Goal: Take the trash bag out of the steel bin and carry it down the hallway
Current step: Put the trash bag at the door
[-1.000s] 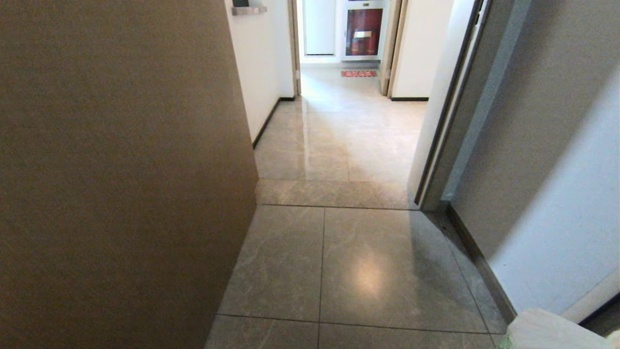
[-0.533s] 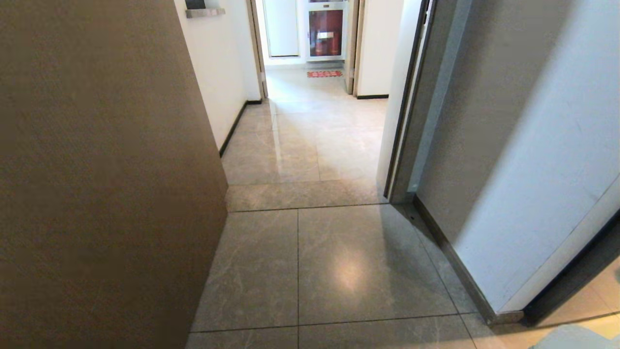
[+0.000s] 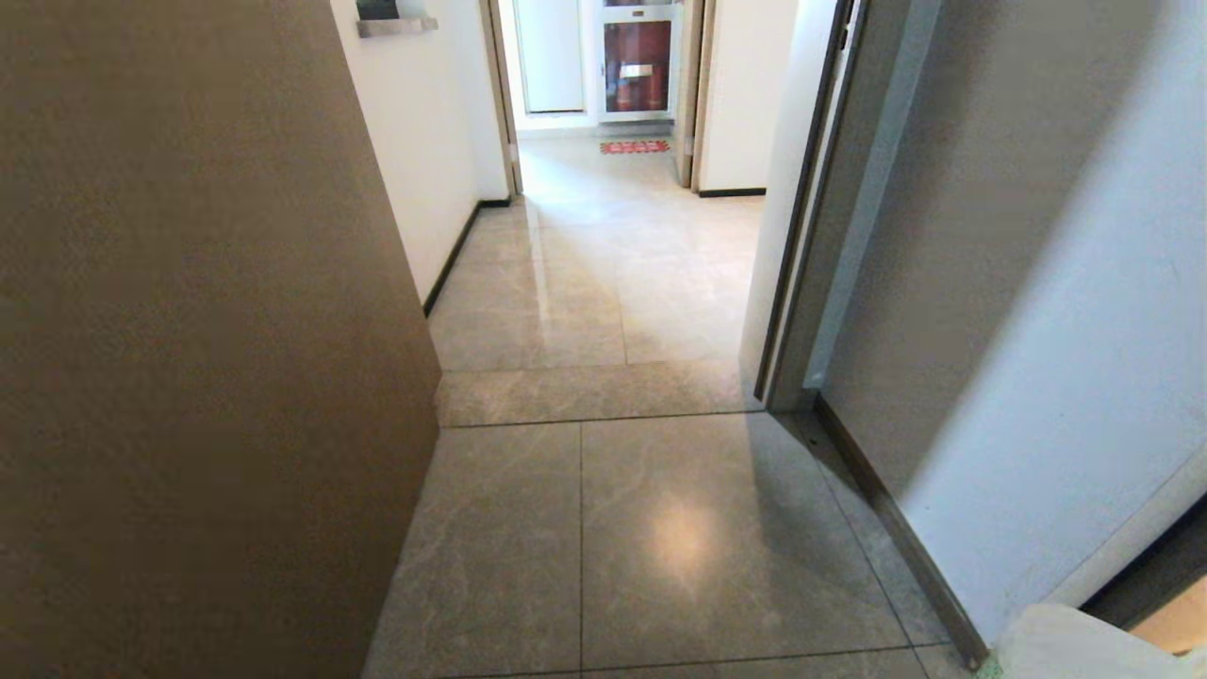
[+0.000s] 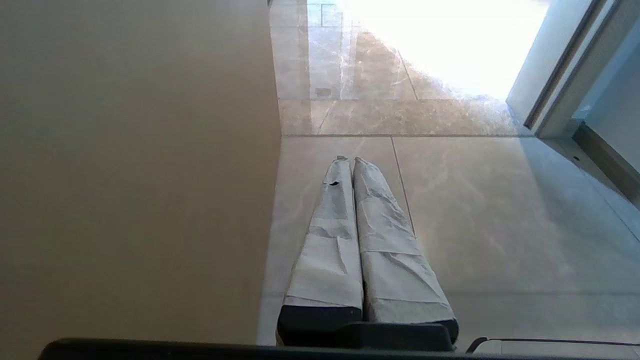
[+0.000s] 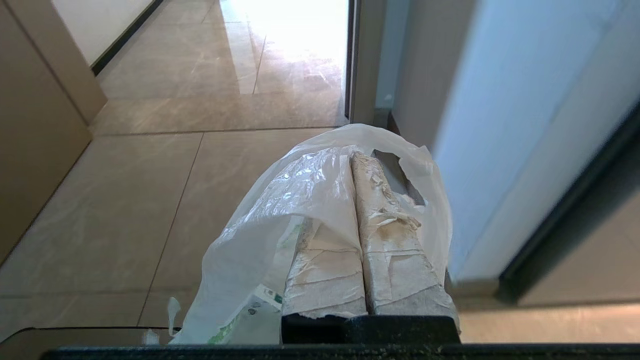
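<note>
1. Right claw (image 5: 350,160) clamped tight on the trash bag (image 5: 280,220): white crinkly plastic draped over both taped fingers at the centre of the right wrist view, green-and-white printed packaging showing through at the lower middle.
2. Left claw (image 4: 348,161) pressed together on nothing, centre of the left wrist view, bare floor tiles beneath.
3. In the head view, only a pale corner of the trash bag (image 3: 1066,641) visible, at the lower right edge of the frame.
4. No steel bin in any view; judged done: bag out of the bin and off the floor, hanging from the right claw.
5. Carrying judged under way, not finished. Hallway (image 3: 603,283) stretching from the centre up to the top middle of the head view, past a brown door (image 3: 189,339) filling the left half and a door frame (image 3: 801,283) at the right.
6. Left to do, by judgement: through the threshold at mid-frame and on down the glossy tiles toward the far end, near the red mat (image 3: 635,147) at the top middle.
</note>
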